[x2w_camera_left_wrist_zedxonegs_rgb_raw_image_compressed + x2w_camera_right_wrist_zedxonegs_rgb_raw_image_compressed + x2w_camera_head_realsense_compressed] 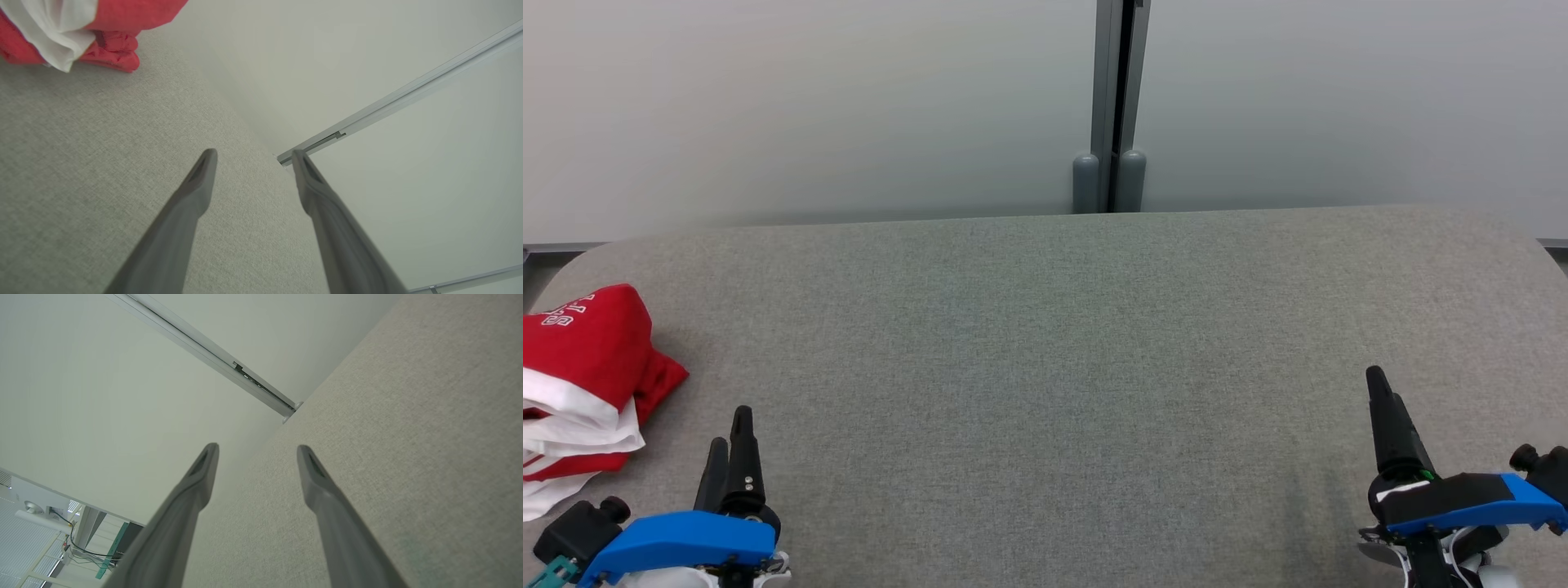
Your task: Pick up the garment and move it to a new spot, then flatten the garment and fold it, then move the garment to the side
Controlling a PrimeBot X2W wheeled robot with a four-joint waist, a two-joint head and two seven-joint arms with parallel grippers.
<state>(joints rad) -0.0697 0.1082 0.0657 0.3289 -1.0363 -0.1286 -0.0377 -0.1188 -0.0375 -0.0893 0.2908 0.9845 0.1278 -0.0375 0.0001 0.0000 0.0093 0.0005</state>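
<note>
We see the red-and-white cloth garment (pixel 588 359) at the left edge of the grey fabric-covered bench (pixel 1045 367); left gripper (pixel 253 154) and right gripper (pixel 256 447) spread wide, empty.

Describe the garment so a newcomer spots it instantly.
Start at the wide grey table across the head view. At its left edge, left of the left gripper, lies the garment. It is a red-and-white pile with white lettering, against plain grey cloth and a black-and-blue gripper.

An office-like lab: frosted partition panels (pixel 809 106), metal post (pixel 1112 98), grey fabric-covered table (pixel 1045 343).
</note>
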